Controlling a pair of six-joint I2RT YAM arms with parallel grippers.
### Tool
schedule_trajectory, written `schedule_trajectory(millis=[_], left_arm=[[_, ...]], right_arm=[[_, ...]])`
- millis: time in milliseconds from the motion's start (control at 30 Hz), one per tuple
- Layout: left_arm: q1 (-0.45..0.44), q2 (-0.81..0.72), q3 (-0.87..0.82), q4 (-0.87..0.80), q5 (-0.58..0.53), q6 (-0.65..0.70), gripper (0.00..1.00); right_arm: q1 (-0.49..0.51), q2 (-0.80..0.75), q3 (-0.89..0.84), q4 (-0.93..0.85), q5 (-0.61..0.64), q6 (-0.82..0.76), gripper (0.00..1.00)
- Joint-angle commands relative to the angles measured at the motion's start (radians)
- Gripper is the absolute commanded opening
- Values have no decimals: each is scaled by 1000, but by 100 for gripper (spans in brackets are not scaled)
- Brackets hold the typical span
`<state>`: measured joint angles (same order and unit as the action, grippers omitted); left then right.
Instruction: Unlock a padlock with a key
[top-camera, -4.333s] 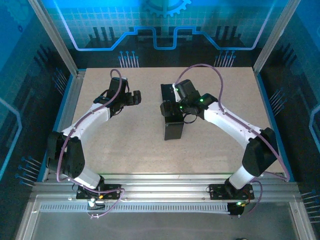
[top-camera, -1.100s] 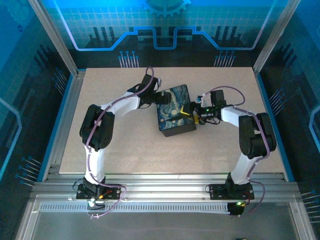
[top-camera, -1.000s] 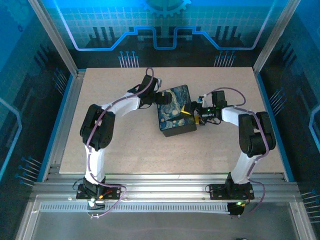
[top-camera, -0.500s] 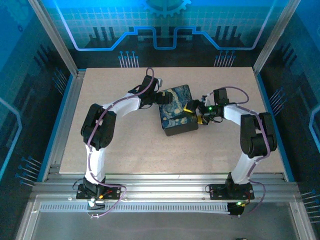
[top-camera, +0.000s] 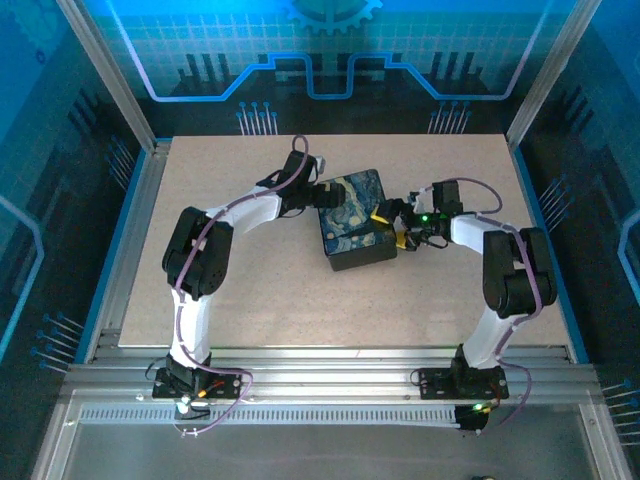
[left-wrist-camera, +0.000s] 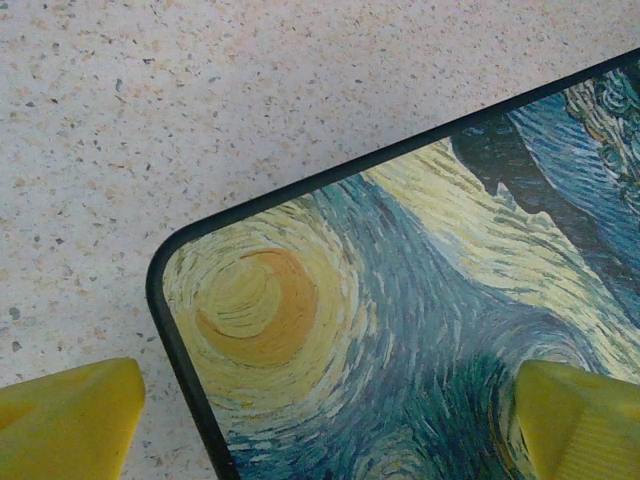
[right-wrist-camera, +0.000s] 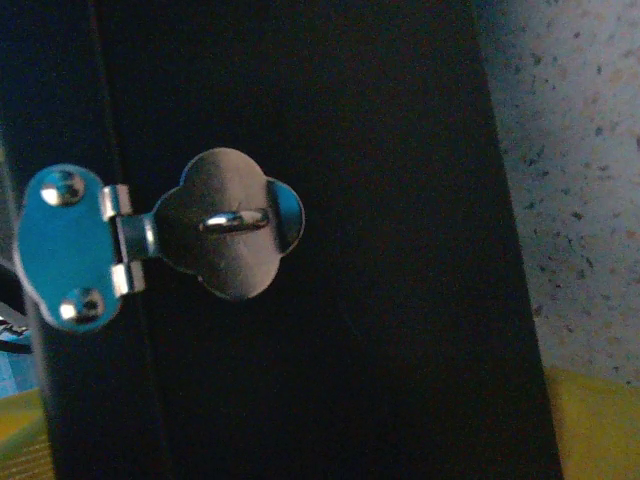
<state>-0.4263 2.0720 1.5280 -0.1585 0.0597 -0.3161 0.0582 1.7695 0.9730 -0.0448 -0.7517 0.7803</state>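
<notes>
The padlock and the key are out of view. A black box with a blue-and-yellow swirling painted lid (top-camera: 350, 212) lies mid-table. My left gripper (top-camera: 322, 193) is open at the box's far-left corner. Its yellow fingertips (left-wrist-camera: 70, 415) straddle the lid's rounded corner (left-wrist-camera: 400, 330), one over the table and the other over the lid. My right gripper (top-camera: 390, 224) is open against the box's right side. Close in front of it is the black side wall (right-wrist-camera: 380, 300) with a silver clover-shaped hasp (right-wrist-camera: 225, 235) over its staple. A yellow fingertip (right-wrist-camera: 600, 420) shows at the lower right.
The speckled beige tabletop (top-camera: 260, 290) surrounds the box, with aluminium rails (top-camera: 330, 365) along the near edge. Blue enclosure walls (top-camera: 330, 60) stand behind and at both sides.
The box and both grippers have shifted slightly to the right over the last second. Several seconds ago the arms were spread wider and the box stood differently.
</notes>
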Motion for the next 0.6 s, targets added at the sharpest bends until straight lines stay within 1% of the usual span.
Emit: schedule_trajectory(millis=[0,100,367,467,567], left_arm=[[18,76,-46,-171,-50,25,95],[22,76,-53,-165,-50,25,94],[27,70,-56,-161,-49,25,94],[35,50,-55,-162,-38,25,94],[51,-5,-61,-151,8,25,95]], right_arm=[[-34,-74,29,-52,-24,-65,100],[-52,-80,23,-79,-6,-88,100],[-60,-85,-30,-44,33,-57,100],[-58,-90,-19,-82,49,-96,100],[-43,-103,21,-185,105,-185,100]])
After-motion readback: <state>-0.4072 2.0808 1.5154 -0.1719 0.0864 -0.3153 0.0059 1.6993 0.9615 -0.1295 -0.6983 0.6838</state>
